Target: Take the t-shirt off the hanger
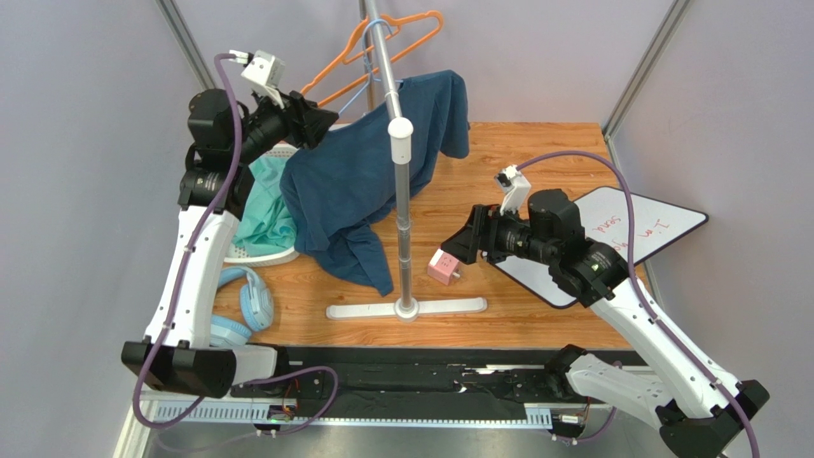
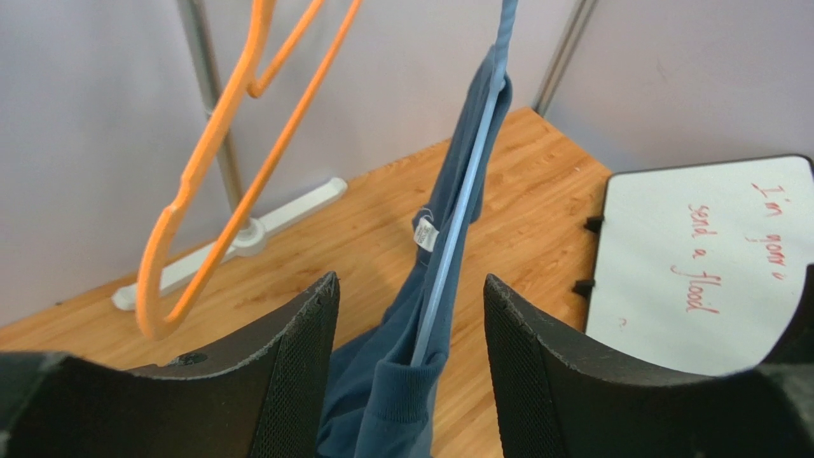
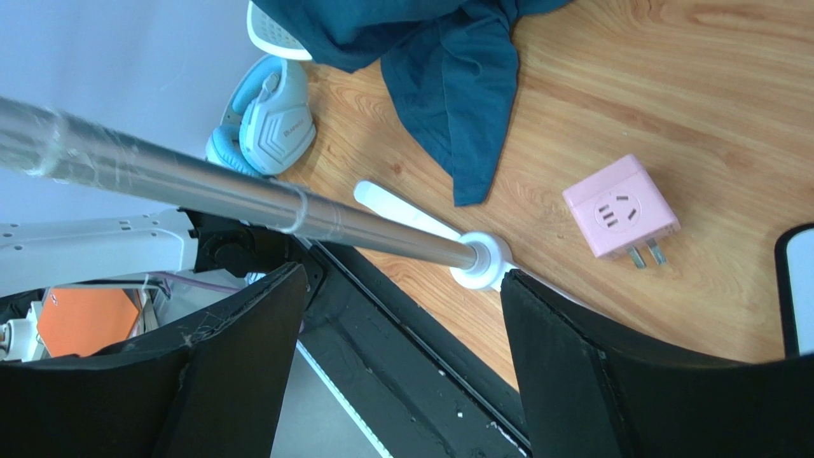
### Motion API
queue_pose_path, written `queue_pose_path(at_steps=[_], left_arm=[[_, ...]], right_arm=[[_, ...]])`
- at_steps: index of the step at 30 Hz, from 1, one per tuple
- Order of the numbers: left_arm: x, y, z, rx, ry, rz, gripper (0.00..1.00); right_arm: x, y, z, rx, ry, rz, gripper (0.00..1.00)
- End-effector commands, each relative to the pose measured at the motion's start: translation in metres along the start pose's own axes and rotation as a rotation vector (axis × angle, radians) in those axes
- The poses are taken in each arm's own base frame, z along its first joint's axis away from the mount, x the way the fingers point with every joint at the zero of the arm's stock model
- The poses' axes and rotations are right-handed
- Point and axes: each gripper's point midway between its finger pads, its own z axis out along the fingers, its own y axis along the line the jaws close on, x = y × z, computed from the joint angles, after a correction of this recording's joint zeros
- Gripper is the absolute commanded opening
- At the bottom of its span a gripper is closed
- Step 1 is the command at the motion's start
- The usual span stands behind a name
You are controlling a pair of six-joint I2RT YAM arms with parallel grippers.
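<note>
A dark teal t-shirt (image 1: 368, 181) hangs on a light blue hanger (image 1: 382, 88) from the silver rack rail (image 1: 382, 48). In the left wrist view the shirt's collar (image 2: 411, 391) and the hanger arm (image 2: 459, 239) lie between the spread fingers of my left gripper (image 2: 411, 315), which is open and touches neither. That gripper (image 1: 320, 122) is high up at the shirt's left shoulder. My right gripper (image 1: 459, 243) is open and empty, well above the table, just right of the rack pole (image 1: 406, 229). The shirt's hem (image 3: 449, 86) shows in the right wrist view.
An empty orange hanger (image 1: 382, 43) hangs behind the blue one. A white basket (image 1: 263, 253) with light green cloth, blue headphones (image 1: 244, 305), a pink plug cube (image 1: 442, 267) and a whiteboard (image 1: 650, 229) lie on the wooden table. The rack's base (image 1: 406, 307) stands in front.
</note>
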Motion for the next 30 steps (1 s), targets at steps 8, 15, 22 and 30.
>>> queue_pose_path(at_steps=[8,15,22,30], left_arm=[[-0.018,-0.024,0.027,0.187,-0.037,0.074,0.63],[-0.013,-0.02,0.045,0.212,-0.007,0.053,0.59],[-0.004,-0.029,0.06,0.253,0.031,0.057,0.53],[-0.012,-0.035,0.061,0.271,0.014,0.052,0.3]], right_arm=[[-0.04,0.02,0.012,-0.039,-0.055,-0.037,0.8],[-0.048,0.024,0.011,-0.041,-0.068,-0.053,0.8],[-0.049,0.021,0.016,-0.03,-0.065,-0.055,0.8],[-0.05,0.017,0.021,-0.016,-0.064,-0.058,0.79]])
